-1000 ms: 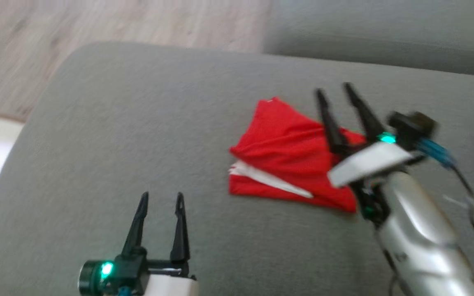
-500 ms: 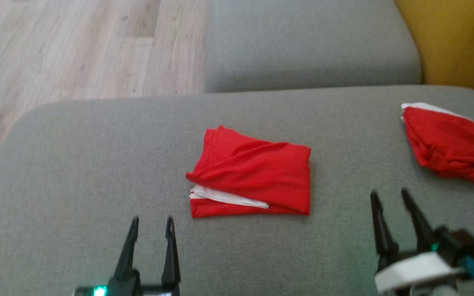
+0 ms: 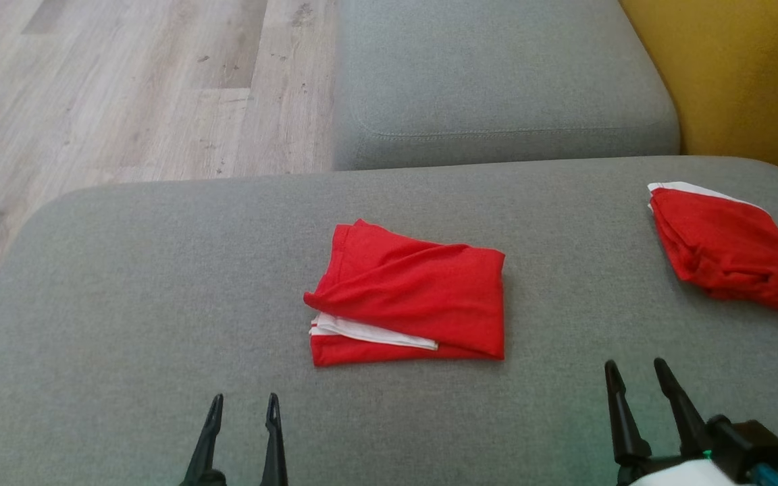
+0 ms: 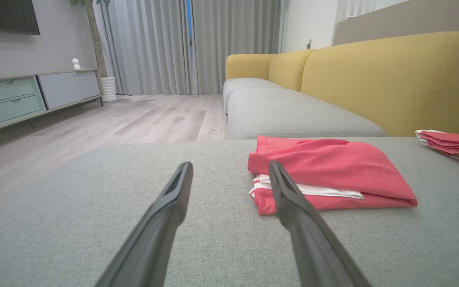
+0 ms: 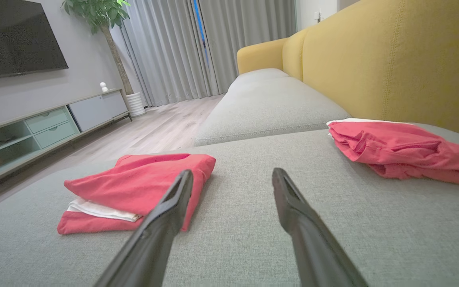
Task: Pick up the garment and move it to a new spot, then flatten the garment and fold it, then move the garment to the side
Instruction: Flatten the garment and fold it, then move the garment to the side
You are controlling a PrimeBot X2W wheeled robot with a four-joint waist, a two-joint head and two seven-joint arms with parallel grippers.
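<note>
Pincers stood spread on both arms, each with nothing between its fingers. In the head view the left pincer [image 3: 244, 399] rose from the bottom edge left of centre and the right pincer [image 3: 635, 364] from the lower right corner, both pointing up over the grey seat cushion [image 3: 125, 283].

The folded red garment [image 3: 409, 293] lay flat near the middle of that cushion, a white layer showing at its near left edge. It sat ahead of both pincers and between their lines, clear of each, to the right of the left pincer and to the left of the right one. In the left wrist view it [image 4: 333, 171] lay beyond the right-hand finger and partly behind it. In the right wrist view it [image 5: 134, 187] lay behind the left-hand finger.

A second red garment [image 3: 727, 253], more rumpled, rested at the cushion's far right edge near the yellow sofa back [image 3: 733, 67], well apart from the first. Wooden floor [image 3: 125, 88] showed beyond the cushion.
</note>
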